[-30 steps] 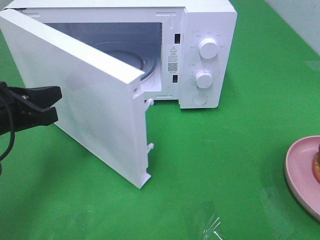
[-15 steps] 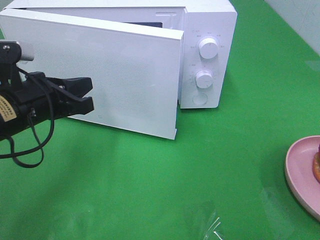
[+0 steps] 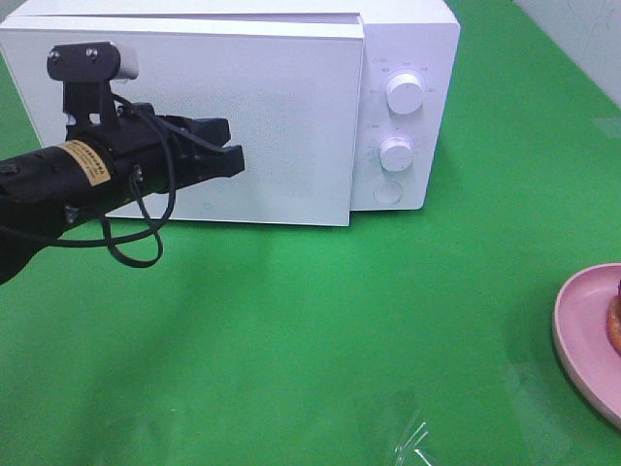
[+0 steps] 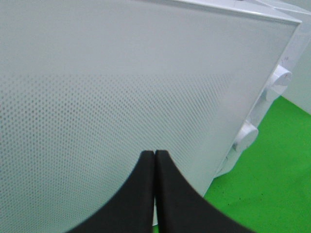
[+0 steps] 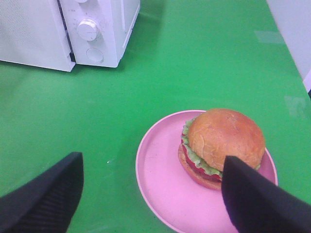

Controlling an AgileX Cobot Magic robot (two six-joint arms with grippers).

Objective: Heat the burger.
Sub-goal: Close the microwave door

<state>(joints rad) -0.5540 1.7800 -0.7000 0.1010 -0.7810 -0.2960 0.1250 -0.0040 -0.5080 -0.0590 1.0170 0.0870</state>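
The burger [image 5: 223, 143], with a golden bun, lettuce and tomato, sits on a pink plate [image 5: 160, 174] on the green table; only a sliver of it [image 3: 614, 325] shows at the right edge of the exterior view. My right gripper [image 5: 153, 160] is open above the plate, its fingers on either side of it. The white microwave [image 3: 408, 39] stands at the back with its door [image 3: 281, 116] swung against its front. My left gripper [image 3: 233, 160] is shut and empty, its tips [image 4: 154, 154] at the door's perforated face.
The microwave has two knobs [image 3: 404, 92] [image 3: 396, 153] and a round button [image 3: 387, 192] on its right panel. The pink plate [image 3: 582, 330] lies at the table's right edge. A scrap of clear film [image 3: 412, 442] lies near the front.
The microwave door has swung from wide open to against the microwave's front. My left gripper has moved right and toward the microwave with it. The plate and burger have not moved.
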